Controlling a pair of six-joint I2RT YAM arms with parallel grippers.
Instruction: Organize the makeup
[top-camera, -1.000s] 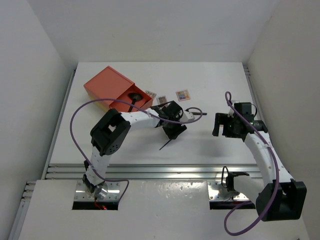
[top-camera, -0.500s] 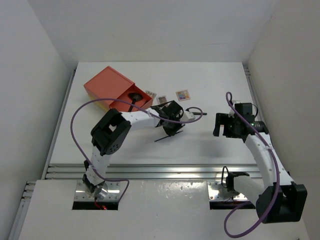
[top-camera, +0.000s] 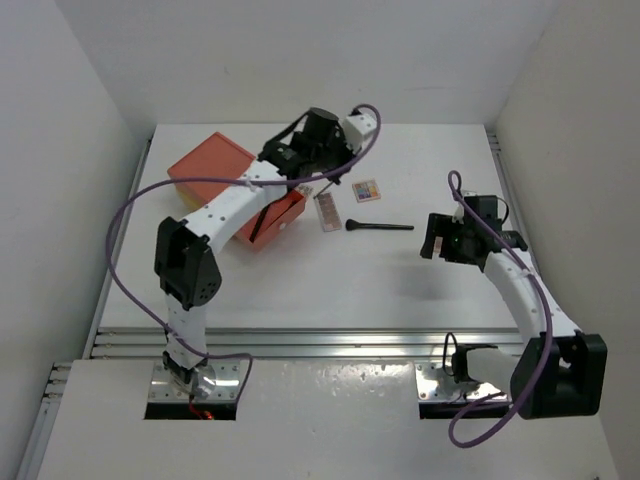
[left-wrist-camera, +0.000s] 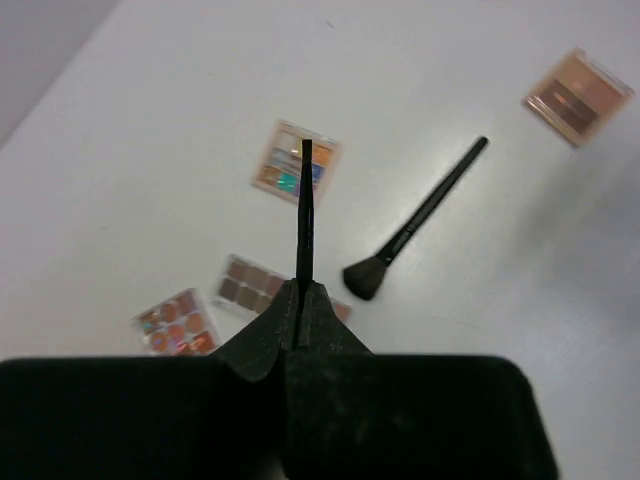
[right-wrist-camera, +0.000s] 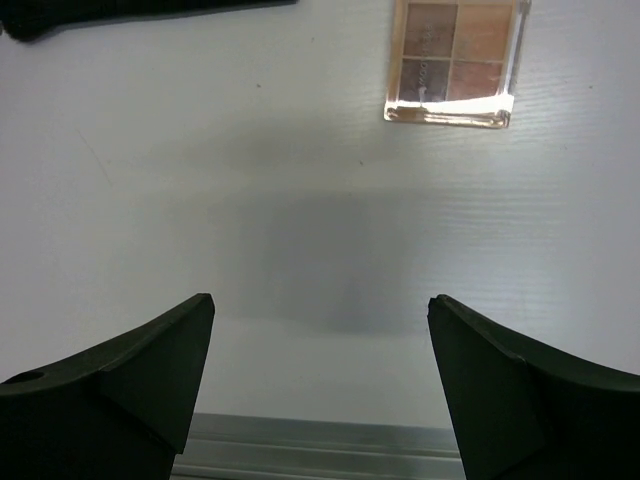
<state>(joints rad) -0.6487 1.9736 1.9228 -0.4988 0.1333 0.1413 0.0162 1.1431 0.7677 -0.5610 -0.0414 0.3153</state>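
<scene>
Left tool (left-wrist-camera: 300, 292): jaws were fully closed on a thin black pencil-like stick (left-wrist-camera: 305, 210), which pointed straight out past the tips.
Left arm: it reached to the far side of the white desk (top-camera: 400, 290), above the orange rectangular box (top-camera: 205, 165).
Below the stick: a small flat palette of multicoloured squares (left-wrist-camera: 295, 162) lay on the desk, under the stick's tip in the wrist view.
Nearer palettes: a flat palette of brown squares (left-wrist-camera: 250, 283) lay just beside a flat palette of multicoloured round pans (left-wrist-camera: 175, 322).
Brush: a long black fluffy-headed brush (left-wrist-camera: 420, 215) lay flat, its bristles near the brown palette and its handle pointing away.
Right tool (right-wrist-camera: 320, 305): jaws stood wide apart with nothing between them, over bare desk.
Beyond the right tool: a pinkish-brown square-pan palette (right-wrist-camera: 455, 60) lay flat on the desk, well apart from the other palettes.
</scene>
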